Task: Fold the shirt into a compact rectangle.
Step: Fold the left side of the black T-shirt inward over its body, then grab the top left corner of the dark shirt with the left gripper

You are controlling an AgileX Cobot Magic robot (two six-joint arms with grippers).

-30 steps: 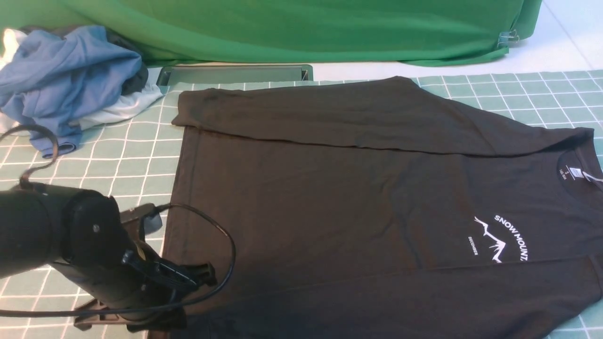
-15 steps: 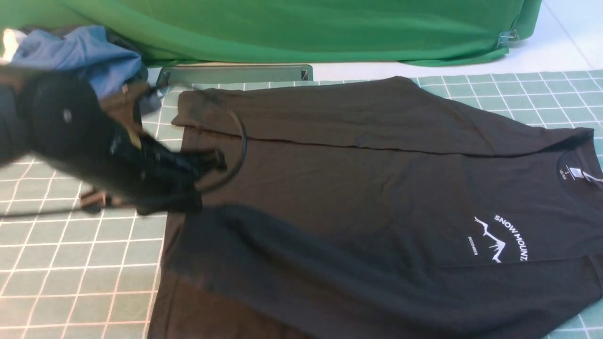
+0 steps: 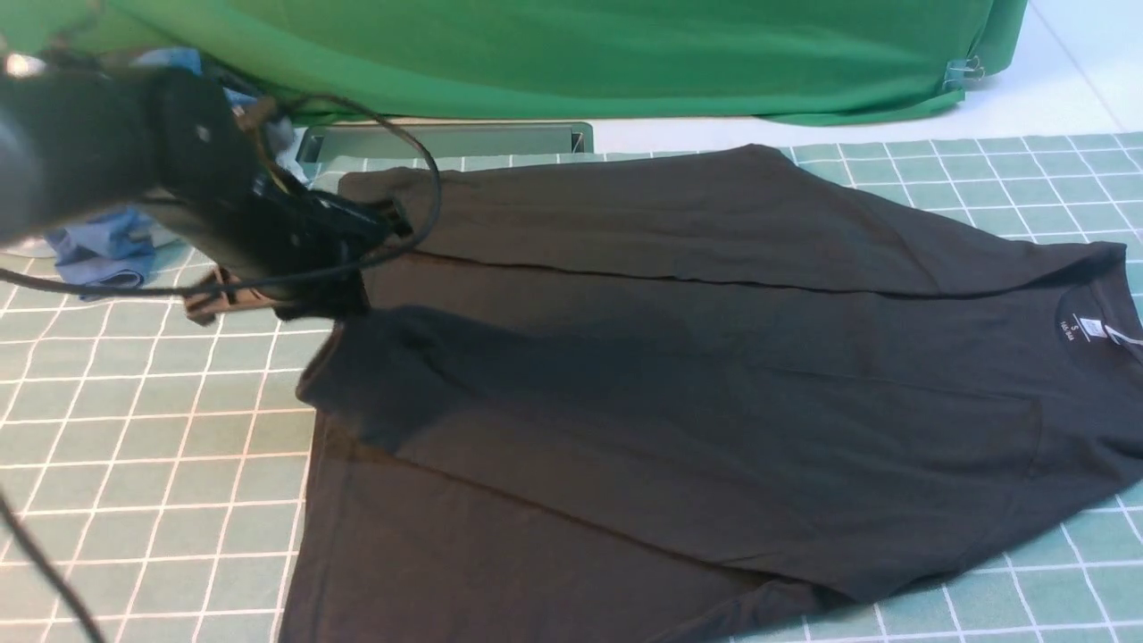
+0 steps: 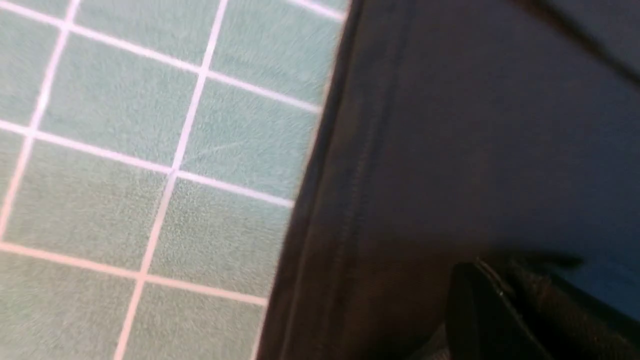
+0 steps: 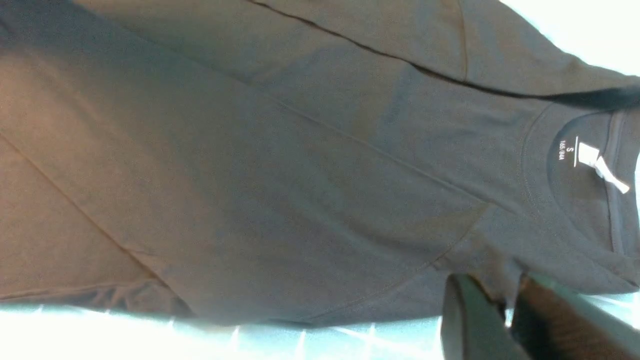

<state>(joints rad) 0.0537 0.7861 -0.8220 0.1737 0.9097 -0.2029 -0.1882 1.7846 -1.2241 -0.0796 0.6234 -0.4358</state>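
The black long-sleeved shirt (image 3: pixel 679 384) lies on the green gridded mat (image 3: pixel 161 446). Its long axis runs across the front view: the collar and white neck label (image 3: pixel 1085 326) point to the robot's right, and the hem points to its left. The far side is folded inward along 1 straight crease. A near panel is turned over the chest, so only plain black cloth faces up.

The left gripper (image 3: pixel 335 295) hangs over the hem's far-left part. Its jaws are pressed together on the shirt, and the fabric rises in a slack, shadowed flap toward them. In the left wrist view, 2 dark fingers sit against the cloth beside the stitched hem.

The right gripper (image 5: pixel 507 320) shows only in its own wrist view. Its 2 fingers are slightly parted, with a sliver of bright mat between them, at the shirt's edge near the collar. Whether they touch the cloth is unclear.

Blue garments (image 3: pixel 98 250) lie crumpled at the far left, before the green backdrop cloth (image 3: pixel 571 54).
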